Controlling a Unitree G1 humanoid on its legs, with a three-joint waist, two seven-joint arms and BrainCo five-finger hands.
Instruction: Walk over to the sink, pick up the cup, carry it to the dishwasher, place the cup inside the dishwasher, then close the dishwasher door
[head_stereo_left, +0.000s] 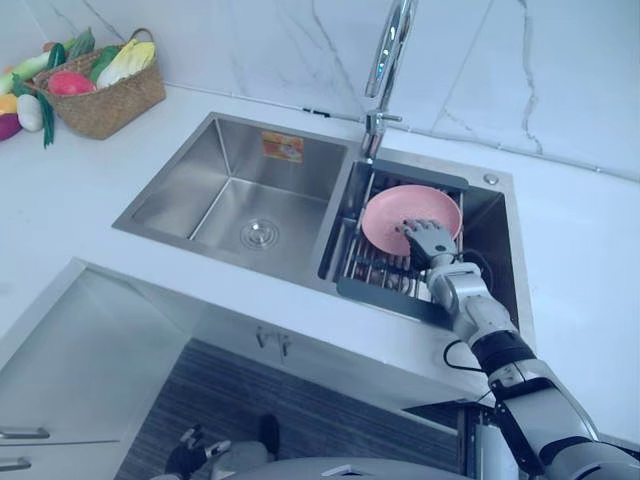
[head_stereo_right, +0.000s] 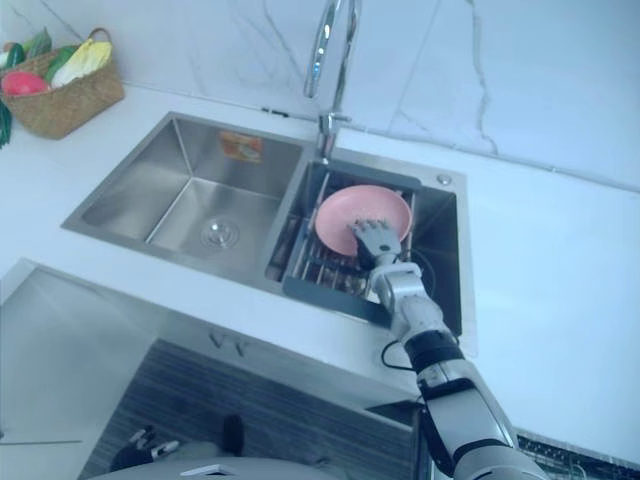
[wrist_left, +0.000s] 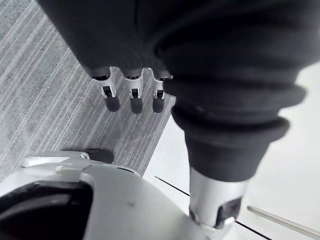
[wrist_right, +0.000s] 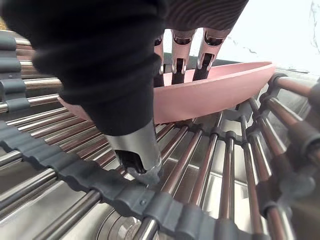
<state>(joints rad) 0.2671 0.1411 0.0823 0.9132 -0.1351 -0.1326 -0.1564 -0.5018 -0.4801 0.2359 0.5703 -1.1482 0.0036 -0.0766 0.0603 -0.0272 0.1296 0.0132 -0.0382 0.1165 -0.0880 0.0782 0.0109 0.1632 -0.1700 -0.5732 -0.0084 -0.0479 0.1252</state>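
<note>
Seen from above, a steel double sink (head_stereo_left: 180, 195) is set into a pale worktop (head_stereo_left: 590, 250), with a tall curved tap (head_stereo_left: 390, 60) behind the divider between the basins. The left basin holds nothing. The right basin carries a dark-framed rack (head_stereo_left: 380, 290) of metal bars, so wet dishes can drain into it. On that rack lies a pink dish (head_stereo_left: 390, 215), shallow and wide, more a bowl than the cup the task names. It is the one vessel at the sink, so it is likely the thing to carry. It sits slightly tilted on the bars, mouth up. The right hand (head_stereo_left: 428, 238) reaches in over the front edge of the sink and rests at the near rim of the dish. From the wrist, its fingers (wrist_right: 180, 55) run nearly straight over the rim into the hollow, their tips hidden behind it, while the thumb (wrist_right: 140, 160) points down outside the dish toward the bars. The rim thus lies between fingers and thumb, a pose that suits pinching the edge, though the grip does not look closed yet. The left hand (wrist_left: 131, 100) hangs beside the body above the striped floor (wrist_left: 45, 90), its fingers straight, side by side and holding nothing. A woven basket (head_stereo_left: 105, 100) of vegetables stands on the worktop, well apart at the far left.
</note>
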